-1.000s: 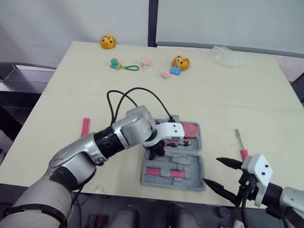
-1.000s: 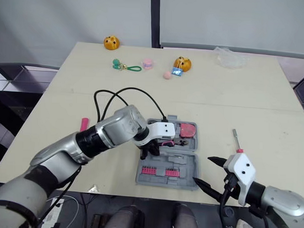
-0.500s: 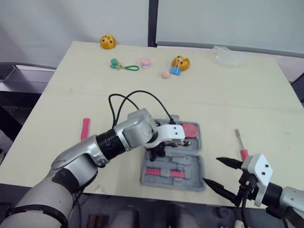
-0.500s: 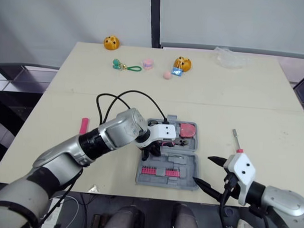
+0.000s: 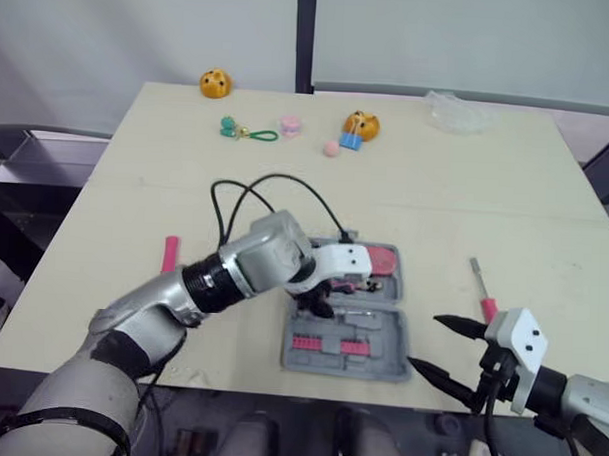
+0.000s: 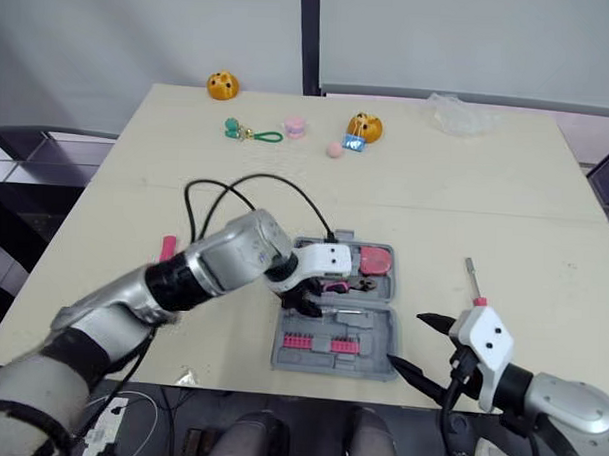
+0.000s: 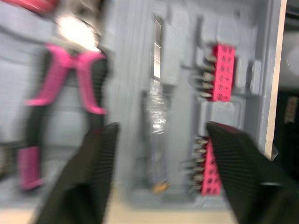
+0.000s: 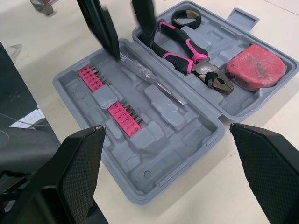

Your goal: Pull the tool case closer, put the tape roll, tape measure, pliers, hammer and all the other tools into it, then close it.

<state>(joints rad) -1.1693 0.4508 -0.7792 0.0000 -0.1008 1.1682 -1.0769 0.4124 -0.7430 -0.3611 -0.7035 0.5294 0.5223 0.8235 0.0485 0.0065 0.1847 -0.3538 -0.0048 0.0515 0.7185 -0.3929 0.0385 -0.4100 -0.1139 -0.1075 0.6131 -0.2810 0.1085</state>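
Directly beneath the left claw [image 5: 314, 300], spread wide and empty, lies the open tool case [image 8: 145, 175]. Its position has barely altered over the last second, and with pliers [image 8: 187, 49] and tape measure [image 8: 259, 65] seated, they are judged released. Beside the case the right claw [image 5: 424, 341] gapes empty. Outstanding on the counter [image 5: 486, 194]: screwdriver [image 5: 480, 284] just beyond the right claw, pink tool [image 5: 170, 255] outboard of the left claw. No obstruction noted.

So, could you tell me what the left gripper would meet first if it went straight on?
Probably the slim clear screwdriver in the open grey plastic tool case, centred ahead of the open left gripper.
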